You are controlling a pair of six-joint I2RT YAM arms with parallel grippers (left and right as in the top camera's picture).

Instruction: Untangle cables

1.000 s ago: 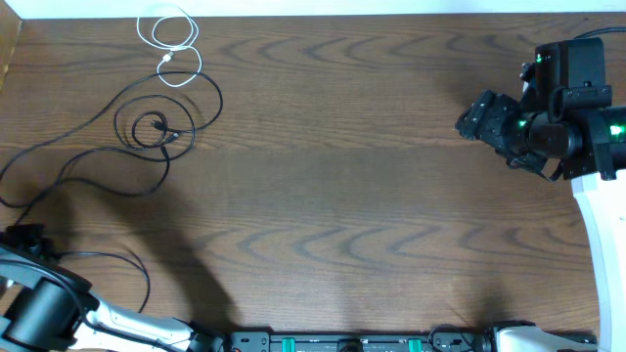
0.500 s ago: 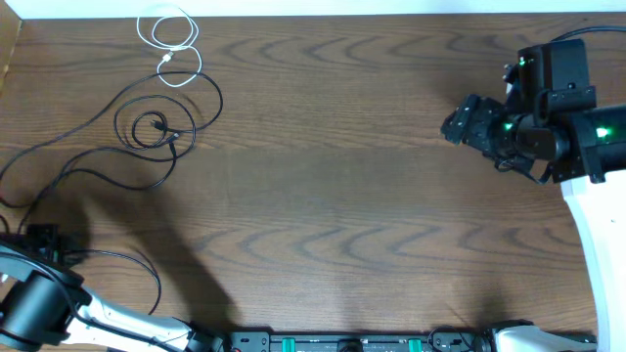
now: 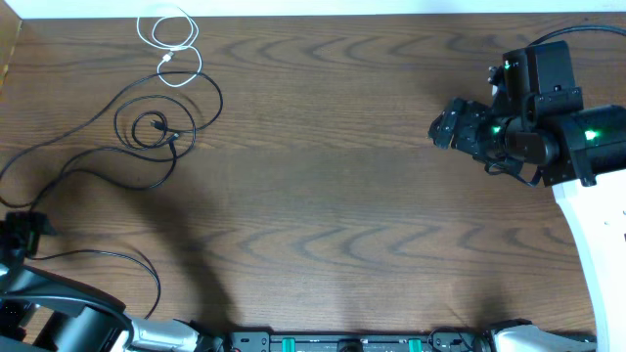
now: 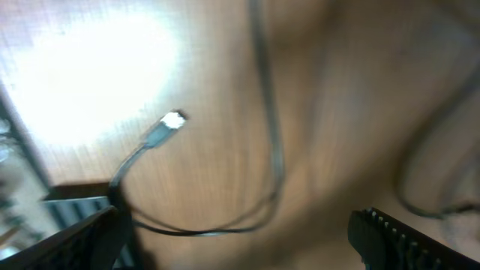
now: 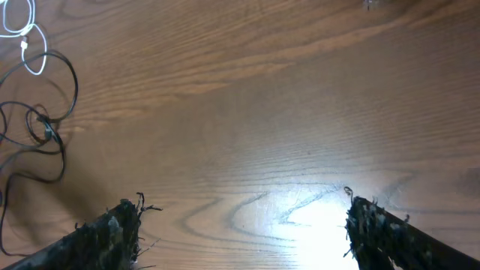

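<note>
The left gripper [image 4: 236, 221] is hanging with its fingers spread wide above a thin black strand whose small metal-tipped plug [image 4: 171, 120] is lying loose on the wooden table [image 3: 342, 196] — nothing is pinched. The right gripper [image 5: 244, 210] is likewise gaping and empty, well apart from the cords. The black cables [image 3: 161, 127] are lying in overlapping loops at the table's left, with the white cable [image 3: 168, 61] coiled just beside them. The best grasp is probably one strand near its plug, drawn away low and slowly — such limp, slick cords are likely to drag their neighbours

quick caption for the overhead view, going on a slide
Black cables loop at left below a coiled white cable; the right end effector hovers open at far right.
</note>
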